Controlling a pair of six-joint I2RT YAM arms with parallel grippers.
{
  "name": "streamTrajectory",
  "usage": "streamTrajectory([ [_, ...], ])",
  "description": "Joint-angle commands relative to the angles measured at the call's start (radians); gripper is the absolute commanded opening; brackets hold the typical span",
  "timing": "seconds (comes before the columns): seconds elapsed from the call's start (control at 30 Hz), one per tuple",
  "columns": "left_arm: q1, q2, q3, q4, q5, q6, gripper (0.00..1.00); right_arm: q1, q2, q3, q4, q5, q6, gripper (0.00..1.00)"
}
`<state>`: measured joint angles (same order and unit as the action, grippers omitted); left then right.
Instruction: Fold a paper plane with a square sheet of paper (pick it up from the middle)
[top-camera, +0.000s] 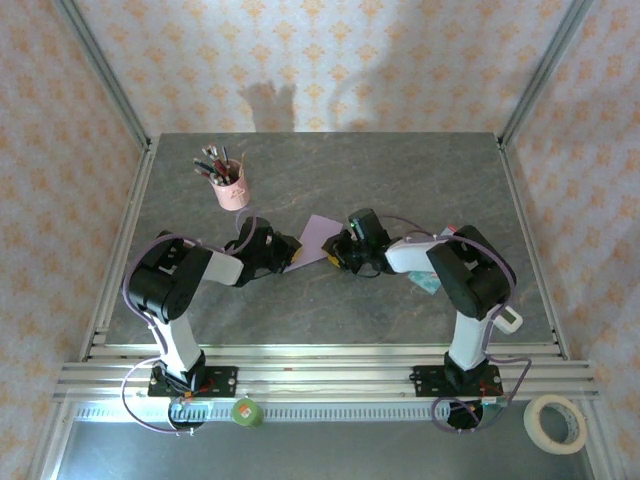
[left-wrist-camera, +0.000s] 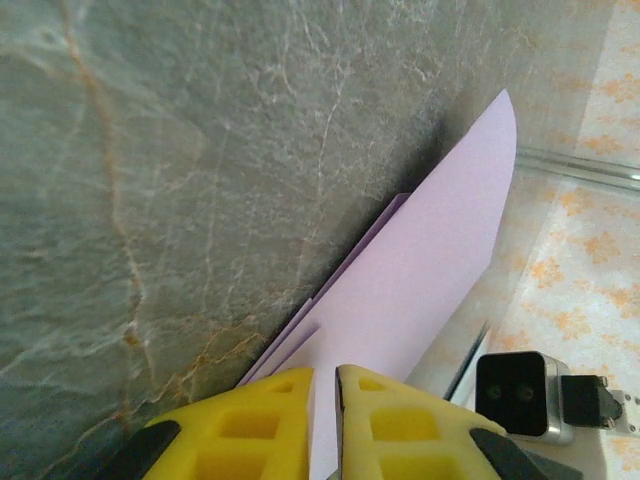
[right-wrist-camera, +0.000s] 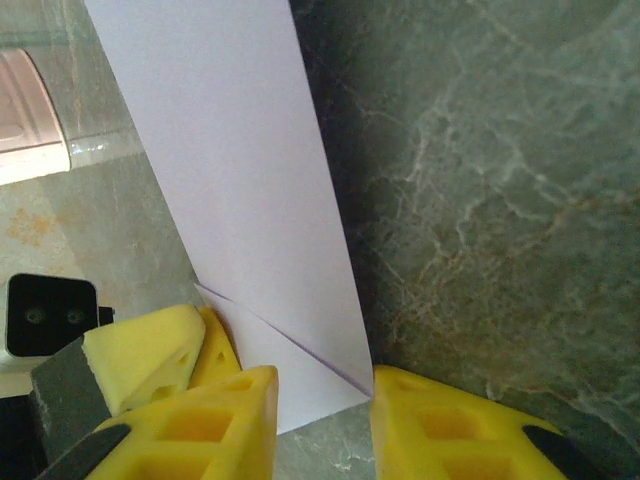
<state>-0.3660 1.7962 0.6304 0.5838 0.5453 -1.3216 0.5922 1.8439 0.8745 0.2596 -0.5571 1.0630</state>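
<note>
Our left pincer (left-wrist-camera: 323, 400) is nipped tight on the near edge of the sheet of paper (left-wrist-camera: 420, 280), with just a sliver of lilac showing between its yellow fingers (left-wrist-camera: 285, 385). Our right pincer (right-wrist-camera: 323, 415) stands partly apart, one finger at each side of a creased corner of the sheet. We cannot tell whether it bites the paper or merely brackets it. The sheet hangs between the two pincers over the middle of the table (top-camera: 400, 180). It is already folded into layers and seems lifted off the stone rather than lying flat.

We judge the step in hand to be pressing a fold home. To do it well, we should use the left pinch as an anchor and line up the layered edges before closing the right. Then we squeeze squarely on the crease without pulling the pincers apart, because thin paper skews or tears easily.
</note>
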Motion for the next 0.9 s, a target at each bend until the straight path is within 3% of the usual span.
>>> streamTrajectory([
  [0.0, 0.004, 0.037, -0.034, -0.015, 0.034, -0.053, 0.19, 0.008, 0.018, 0.033, -0.063, 0.058, -0.014, 0.29],
  [0.17, 0.006, 0.039, -0.03, -0.024, 0.037, -0.045, 0.19, 0.009, 0.036, 0.042, -0.025, 0.031, -0.013, 0.26],
  [0.5, 0.006, 0.006, 0.012, -0.097, 0.029, 0.023, 0.2, 0.01, 0.009, 0.037, 0.022, 0.021, -0.001, 0.1],
  [0.67, 0.005, -0.055, 0.072, -0.186, 0.015, 0.162, 0.26, 0.01, -0.023, 0.023, 0.029, 0.054, 0.009, 0.03],
  [0.87, -0.013, -0.164, 0.132, -0.325, -0.05, 0.446, 0.36, -0.002, -0.079, 0.007, 0.006, 0.108, 0.017, 0.01],
])
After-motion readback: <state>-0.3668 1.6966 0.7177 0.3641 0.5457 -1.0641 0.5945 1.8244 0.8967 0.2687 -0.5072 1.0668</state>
